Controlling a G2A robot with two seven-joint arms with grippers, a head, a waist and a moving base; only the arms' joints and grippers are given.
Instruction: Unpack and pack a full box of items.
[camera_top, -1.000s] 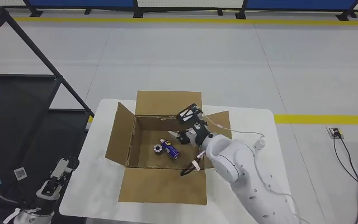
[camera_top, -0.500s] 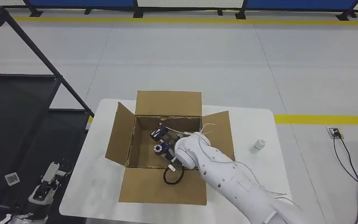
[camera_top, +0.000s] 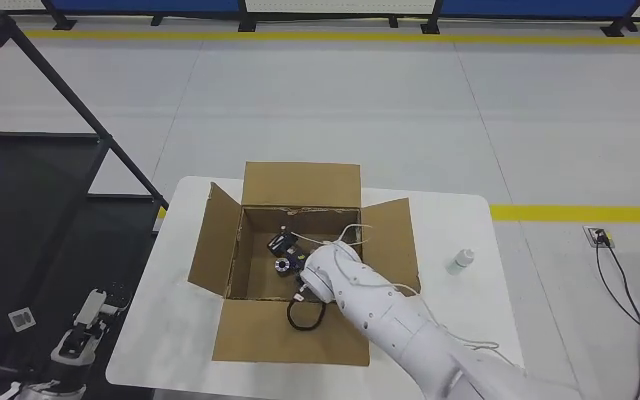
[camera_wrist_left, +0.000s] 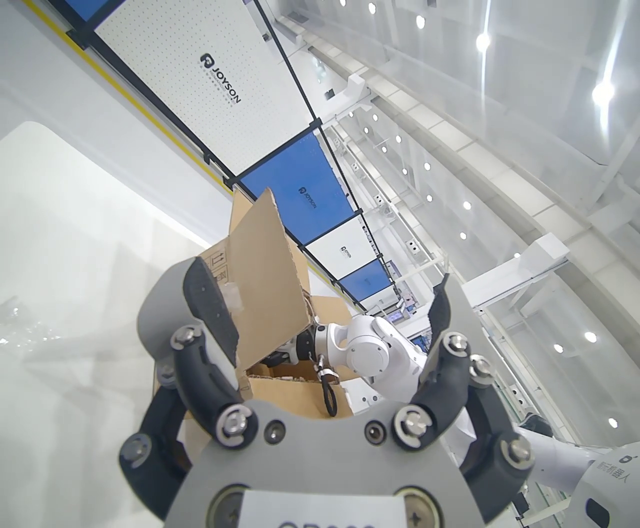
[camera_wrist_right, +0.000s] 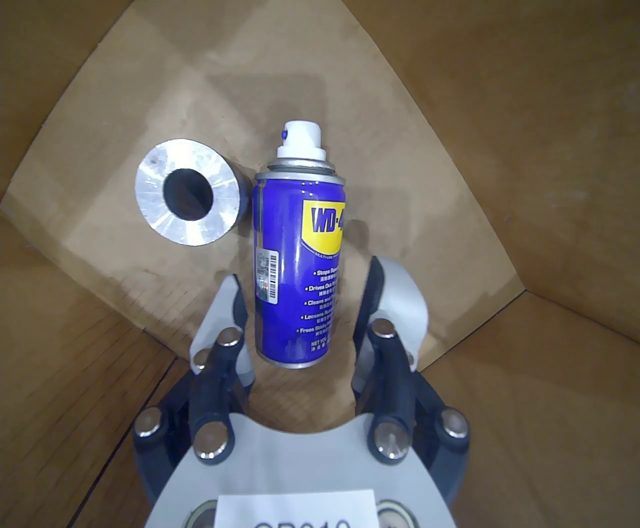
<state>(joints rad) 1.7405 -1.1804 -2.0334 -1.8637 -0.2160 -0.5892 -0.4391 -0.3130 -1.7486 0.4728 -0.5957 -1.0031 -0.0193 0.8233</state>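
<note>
Your R gripper (camera_wrist_right: 305, 280) sits low in the box (camera_wrist_right: 550, 150), jaws spread wide either side of the spray can (camera_wrist_right: 300, 240), gripping nothing, prob. lined up to lift it out. Metal ring (camera_wrist_right: 187, 200) is just beside the can, so that side's tight; box walls are well apart. L gripper (camera_wrist_left: 320, 320) gapes empty, off the tabletop (camera_top: 190, 330) edge.

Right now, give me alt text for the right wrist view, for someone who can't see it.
The open right end effector straddles the base end of a blue spray can lying on the floor of a cardboard box. A hollow metal cylinder sits beside the can's top.
</note>
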